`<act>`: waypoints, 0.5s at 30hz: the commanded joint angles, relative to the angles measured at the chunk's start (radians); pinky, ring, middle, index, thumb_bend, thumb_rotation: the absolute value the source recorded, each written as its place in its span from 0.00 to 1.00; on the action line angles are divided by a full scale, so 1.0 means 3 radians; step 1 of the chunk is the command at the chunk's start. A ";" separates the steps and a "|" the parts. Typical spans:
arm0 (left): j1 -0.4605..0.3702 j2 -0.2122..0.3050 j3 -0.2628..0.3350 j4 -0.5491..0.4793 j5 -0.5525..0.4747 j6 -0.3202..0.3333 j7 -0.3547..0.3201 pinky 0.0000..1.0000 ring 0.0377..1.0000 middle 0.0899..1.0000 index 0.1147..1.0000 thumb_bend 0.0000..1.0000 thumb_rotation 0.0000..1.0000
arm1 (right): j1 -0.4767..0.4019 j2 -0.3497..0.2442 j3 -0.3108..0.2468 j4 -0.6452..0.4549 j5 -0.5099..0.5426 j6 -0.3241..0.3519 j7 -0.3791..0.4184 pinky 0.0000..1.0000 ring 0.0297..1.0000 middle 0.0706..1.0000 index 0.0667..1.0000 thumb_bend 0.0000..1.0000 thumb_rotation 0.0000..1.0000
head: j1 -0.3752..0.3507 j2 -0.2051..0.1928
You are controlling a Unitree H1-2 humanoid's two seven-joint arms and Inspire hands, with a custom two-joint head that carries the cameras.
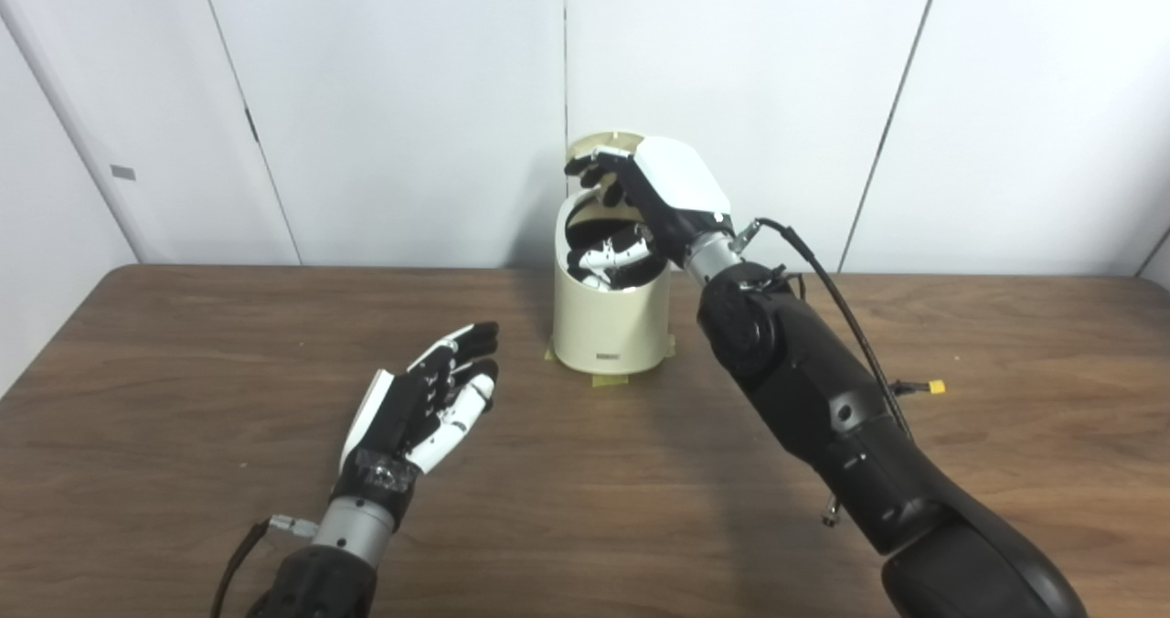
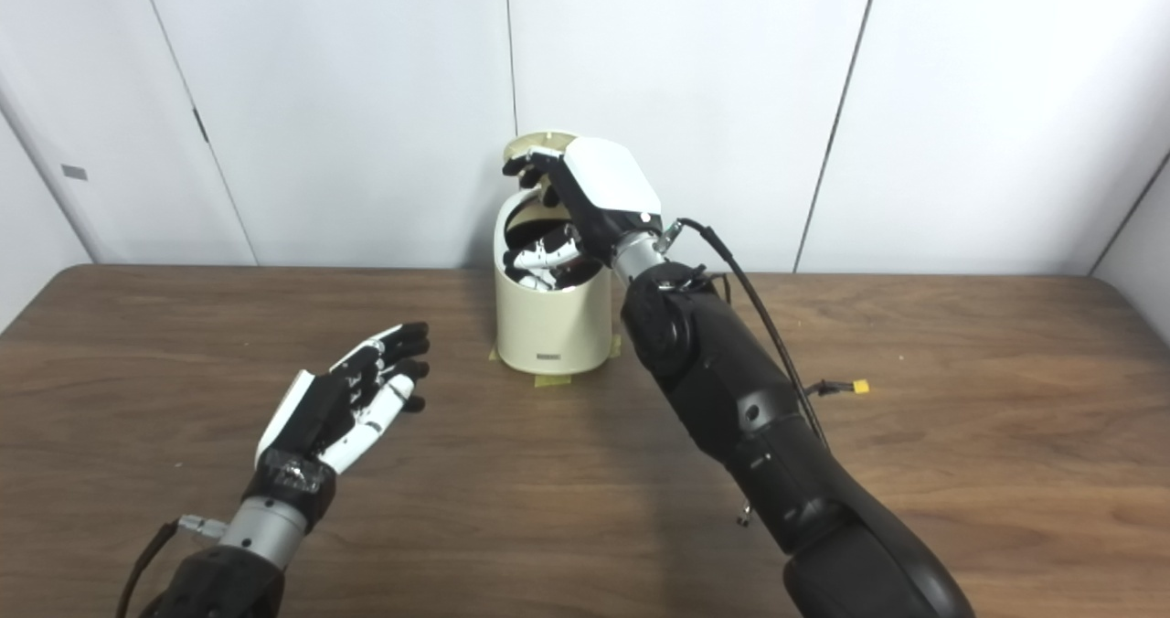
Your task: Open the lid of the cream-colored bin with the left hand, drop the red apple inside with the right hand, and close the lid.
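The cream-colored bin stands at the back middle of the table. Its lid is tipped up behind the open mouth. My right hand hovers over the mouth, with its fingers apart and reaching down inside; I see nothing held in it. The upper fingertips sit close to the raised lid. No red apple shows in either view, and the hand hides most of the bin's inside. My left hand hangs open, palm facing right, above the table to the left of and in front of the bin, apart from it.
Yellow tape marks the bin's base on the brown table. A black cable with a yellow connector hangs off my right forearm. White wall panels stand right behind the bin.
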 commanded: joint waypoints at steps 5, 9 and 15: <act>-0.0077 -0.0112 0.0144 -0.0056 0.0148 -0.0031 -0.0182 0.73 0.84 0.86 0.85 0.29 0.52 | -0.0136 -0.0079 -0.0001 -0.0147 -0.0077 0.0029 -0.0061 0.98 0.95 0.88 0.75 0.93 0.25 | 0.0005 0.0001; -0.0076 -0.0181 0.0210 -0.0056 0.0227 -0.0031 -0.0284 0.72 0.83 0.86 0.84 0.31 0.54 | -0.0109 -0.0073 -0.0036 -0.0166 -0.0058 -0.0048 -0.0157 0.82 0.82 0.76 0.68 0.91 0.22 | -0.0007 0.0020; -0.0084 -0.0264 0.0297 -0.0060 0.0344 -0.0031 -0.0419 0.71 0.82 0.85 0.84 0.31 0.54 | -0.0017 -0.0040 -0.0233 -0.0229 0.0241 -0.0395 -0.0337 0.41 0.43 0.48 0.47 0.54 0.01 | -0.0027 0.0032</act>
